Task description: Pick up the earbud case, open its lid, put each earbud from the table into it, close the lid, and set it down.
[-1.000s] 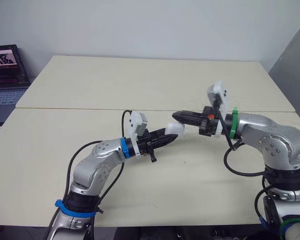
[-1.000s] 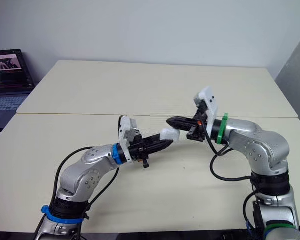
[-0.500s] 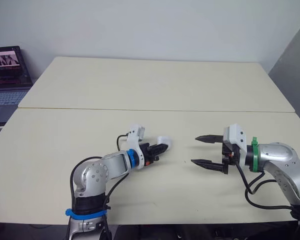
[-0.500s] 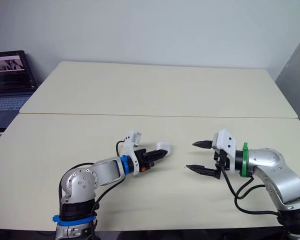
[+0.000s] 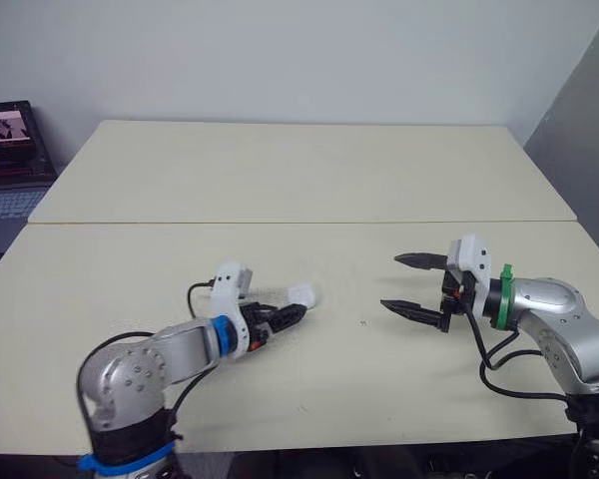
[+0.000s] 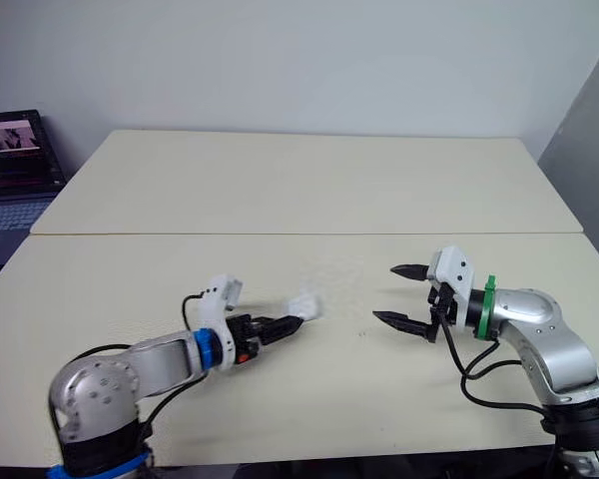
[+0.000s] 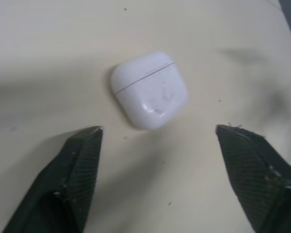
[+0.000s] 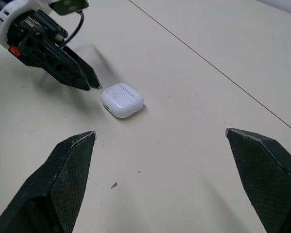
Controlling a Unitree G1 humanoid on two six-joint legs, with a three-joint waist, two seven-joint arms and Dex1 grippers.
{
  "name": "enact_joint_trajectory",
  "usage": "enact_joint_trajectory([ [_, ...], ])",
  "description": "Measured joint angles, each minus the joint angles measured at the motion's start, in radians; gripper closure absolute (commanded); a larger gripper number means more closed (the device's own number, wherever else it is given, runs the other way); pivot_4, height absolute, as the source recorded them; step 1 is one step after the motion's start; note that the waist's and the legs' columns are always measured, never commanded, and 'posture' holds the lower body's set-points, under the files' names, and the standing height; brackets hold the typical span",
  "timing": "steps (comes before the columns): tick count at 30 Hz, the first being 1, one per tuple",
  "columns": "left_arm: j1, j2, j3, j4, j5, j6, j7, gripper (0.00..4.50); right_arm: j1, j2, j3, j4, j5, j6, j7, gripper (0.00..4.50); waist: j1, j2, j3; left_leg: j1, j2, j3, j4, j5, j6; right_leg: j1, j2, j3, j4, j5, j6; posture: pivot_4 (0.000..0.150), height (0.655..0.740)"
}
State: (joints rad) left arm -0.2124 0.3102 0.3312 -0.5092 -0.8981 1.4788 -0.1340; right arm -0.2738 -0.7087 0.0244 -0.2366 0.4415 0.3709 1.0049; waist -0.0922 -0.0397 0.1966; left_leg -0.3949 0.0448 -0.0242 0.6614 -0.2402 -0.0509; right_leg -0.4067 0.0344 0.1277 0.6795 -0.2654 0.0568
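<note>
the white earbud case (image 7: 149, 91) lies on the table (image 5: 280, 170), its lid seemingly shut, just ahead of the left gripper (image 7: 158, 128), whose fingers are spread wide on either side and touch nothing. the right gripper (image 5: 389, 281) hovers well apart on the case's other side, likewise spread wide and empty, tips pointing toward the case.

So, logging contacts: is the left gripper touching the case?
Apart. Left wrist view shows bare table between the case and the open fingers of the left gripper.
</note>
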Motion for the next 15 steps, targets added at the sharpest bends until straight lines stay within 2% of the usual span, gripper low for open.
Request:
enact_joint_trajectory([
  [1,0.035,0.103,-0.02,-0.01,0.017,-0.06,-0.048,0.02,-0.007,-0.002,0.0,0.01,-0.005,-0.014,0.009,0.0,-0.006,0.0,0.0,0.001,0.0,0.0,0.0,0.0,0.0,0.0,0.0,0.0,0.0,0.0,-0.001,0.15,0.74],
  [4,0.102,0.261,-0.01,0.021,0.131,-0.219,-0.121,0.02,-0.015,-0.015,-0.001,0.04,-0.025,-0.038,0.032,0.0,-0.006,0.0,0.0,0.002,0.0,0.0,-0.001,0.0,0.0,0.0,0.0,0.001,0.0,-0.004,-0.008,0.15,0.74],
  [8,0.149,0.453,-0.067,0.119,0.38,-0.774,-0.42,0.02,-0.036,-0.008,0.0,0.048,-0.014,-0.017,0.043,0.0,0.007,-0.001,0.001,-0.005,-0.001,0.002,-0.001,0.001,-0.003,-0.005,-0.003,0.0,-0.002,-0.005,-0.009,0.15,0.74],
  [11,0.067,0.46,-0.068,0.259,0.502,-1.011,-0.444,0.02,-0.074,0.014,-0.001,0.048,0.011,0.017,0.033,0.0,0.017,0.001,0.001,-0.006,-0.002,0.004,-0.002,0.0,-0.003,-0.005,-0.006,0.0,-0.003,-0.006,-0.009,0.15,0.74],
  [15,0.043,0.41,-0.093,0.348,0.558,-1.113,-0.445,0.02,-0.084,0.045,-0.001,0.051,0.009,0.041,-0.012,0.0,0.021,0.0,0.001,-0.009,-0.001,0.004,-0.002,-0.003,-0.005,-0.006,-0.006,-0.001,-0.005,-0.004,-0.002,0.15,0.74],
])
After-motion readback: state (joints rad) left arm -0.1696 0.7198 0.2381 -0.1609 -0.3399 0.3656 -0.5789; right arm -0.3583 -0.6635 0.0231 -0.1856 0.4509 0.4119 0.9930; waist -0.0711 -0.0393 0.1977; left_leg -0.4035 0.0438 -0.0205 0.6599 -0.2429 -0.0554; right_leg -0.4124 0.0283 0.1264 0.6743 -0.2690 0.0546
